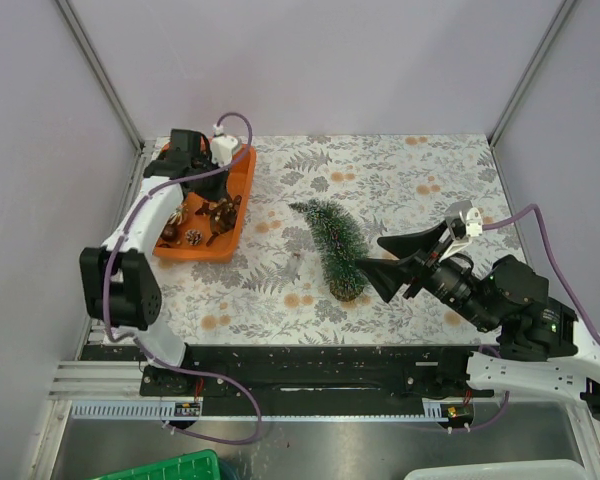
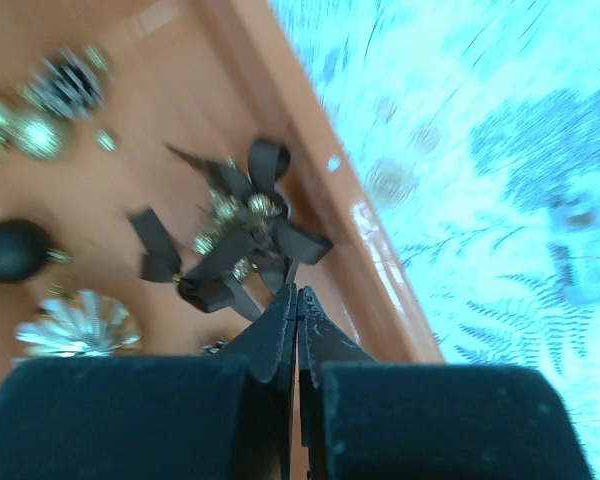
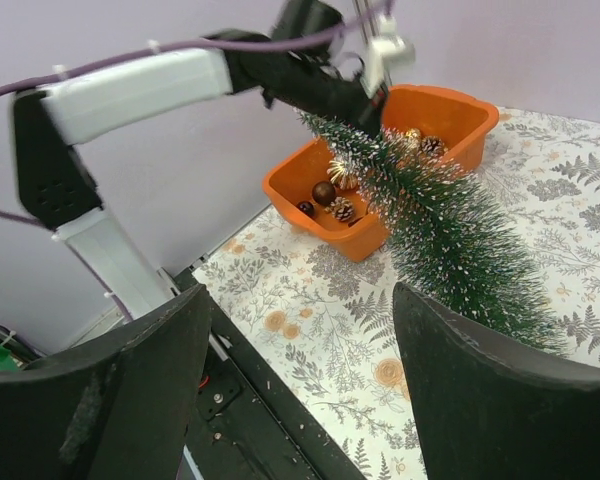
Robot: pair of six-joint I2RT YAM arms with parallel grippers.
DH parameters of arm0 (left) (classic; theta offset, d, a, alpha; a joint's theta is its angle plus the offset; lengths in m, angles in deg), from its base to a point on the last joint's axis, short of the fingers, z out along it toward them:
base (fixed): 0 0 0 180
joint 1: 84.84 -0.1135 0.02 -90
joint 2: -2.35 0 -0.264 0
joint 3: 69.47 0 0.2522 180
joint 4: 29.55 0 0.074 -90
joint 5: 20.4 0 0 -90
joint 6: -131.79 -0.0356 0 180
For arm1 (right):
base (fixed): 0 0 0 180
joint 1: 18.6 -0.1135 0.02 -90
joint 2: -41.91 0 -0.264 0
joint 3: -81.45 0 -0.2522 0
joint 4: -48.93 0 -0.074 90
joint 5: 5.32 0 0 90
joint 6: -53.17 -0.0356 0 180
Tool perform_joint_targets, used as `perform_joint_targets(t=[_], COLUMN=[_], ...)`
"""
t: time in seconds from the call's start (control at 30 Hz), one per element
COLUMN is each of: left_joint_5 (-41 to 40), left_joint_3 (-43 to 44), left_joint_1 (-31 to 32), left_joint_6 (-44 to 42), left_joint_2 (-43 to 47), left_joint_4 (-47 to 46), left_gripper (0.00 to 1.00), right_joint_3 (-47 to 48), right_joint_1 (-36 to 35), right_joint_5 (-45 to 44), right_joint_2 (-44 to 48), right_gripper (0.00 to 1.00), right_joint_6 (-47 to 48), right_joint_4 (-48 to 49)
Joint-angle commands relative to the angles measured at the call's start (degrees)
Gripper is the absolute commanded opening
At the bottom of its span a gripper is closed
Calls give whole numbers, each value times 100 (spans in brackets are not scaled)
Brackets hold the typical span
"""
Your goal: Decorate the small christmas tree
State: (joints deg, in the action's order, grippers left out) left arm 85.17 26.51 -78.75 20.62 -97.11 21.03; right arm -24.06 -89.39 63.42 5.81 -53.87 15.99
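The left hand (image 2: 296, 300) is above the orange tray (image 2: 315, 160), its 2 fingers pressed flat together with no gap showing. Their tips sit at the lower strands of a dark ribbon bow (image 2: 245, 235) with a gold centre. That wrist view is blurred, so I cannot tell whether a strand is pinched between them or only touched. A black ball (image 2: 12, 250) and a gold bauble (image 2: 38, 135) lie further off in the same tray.

The right hand (image 1: 372, 254) is spread wide and holds nothing, its open mouth facing left.

Just beside those fingertips stands the small christmas tree (image 1: 332, 245), upright on the patterned surface (image 1: 410, 185). Its long axis runs from the pointed tip down to the round base. The right arm is clearly the nearer of the 2. The left hand is well apart from the tree, with the tray wall between.

Any ornament would likely have to travel rightward from the tray to the tree, and the right hand looks placed to take the tree crosswise.
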Motion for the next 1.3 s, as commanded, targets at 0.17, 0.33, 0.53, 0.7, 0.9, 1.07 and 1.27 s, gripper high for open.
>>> perform_joint_targets(t=[0.17,0.33,0.53,0.7,0.9,1.07,1.27], left_joint_5=[772,237,-133,-370,-266,454,-53], left_joint_3=[1034,498,690,1217,1420,1149,586], left_joint_1=[393,420,402,271,7,-283,-380], left_joint_6=[209,324,718,1053,1325,1510,1107], left_joint_2=[2264,1888,623,-283,-732,-558,-258], left_joint_4=[352,116,-69,-157,-227,-420,-544], left_gripper=[1,71,86,86,85,83,77], right_joint_3=[123,53,-52,-193,-351,-439,-492], right_joint_1=[-23,-23,-23,-32,-23,-32,-32], right_joint_5=[122,113,-10,-107,-195,-230,-212], right_joint_2=[-47,-38,76,147,129,103,68], right_gripper=[80,81,81,82,83,84,85], right_joint_6=[227,201,157,201,218,201,131], right_joint_4=[345,327,274,309,327,327,362])
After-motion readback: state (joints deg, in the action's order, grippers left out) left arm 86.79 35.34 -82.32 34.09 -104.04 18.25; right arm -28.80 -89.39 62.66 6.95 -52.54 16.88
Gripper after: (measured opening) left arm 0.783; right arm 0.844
